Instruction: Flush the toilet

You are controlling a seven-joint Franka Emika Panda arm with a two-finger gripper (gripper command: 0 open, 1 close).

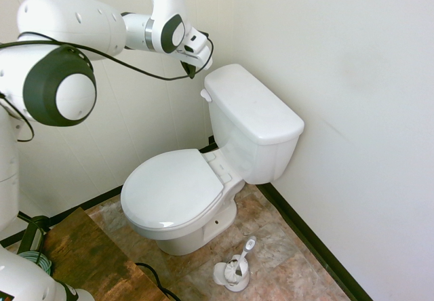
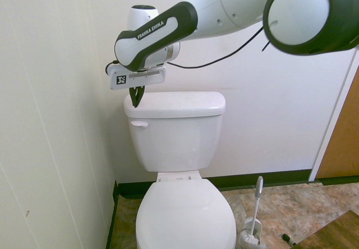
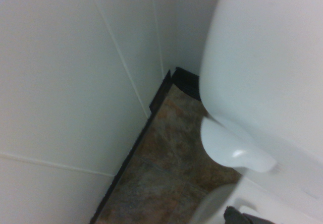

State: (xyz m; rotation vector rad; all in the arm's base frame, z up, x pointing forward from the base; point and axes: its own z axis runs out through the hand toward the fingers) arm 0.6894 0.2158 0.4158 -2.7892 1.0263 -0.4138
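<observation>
White ceramic fills the corner: the toilet sits tucked between two pale walls, seat lid down, boxy tank against the back wall. And there's the gripper, hanging just above the tank's corner on the lever side, pointing steeply down, its dark fingers pinched together with nothing between them. Below it, on the tank's front face, the small white flush lever sits level and apart from the fingers, clear air between the two in both wide views. The wrist view looks straight down past that lever (a pale rounded paddle against the tank wall) to the mottled brown floor and dark skirting. How far along are we? Hard to call! No water shows with the lid shut, so nothing here proves a flush either way. Going by the pictures alone, the lever is at rest and untouched right now; if it's not yet been pressed, what's left is to drop onto it and push it down. Toilet brush stands idle on the floor, out of play.
</observation>
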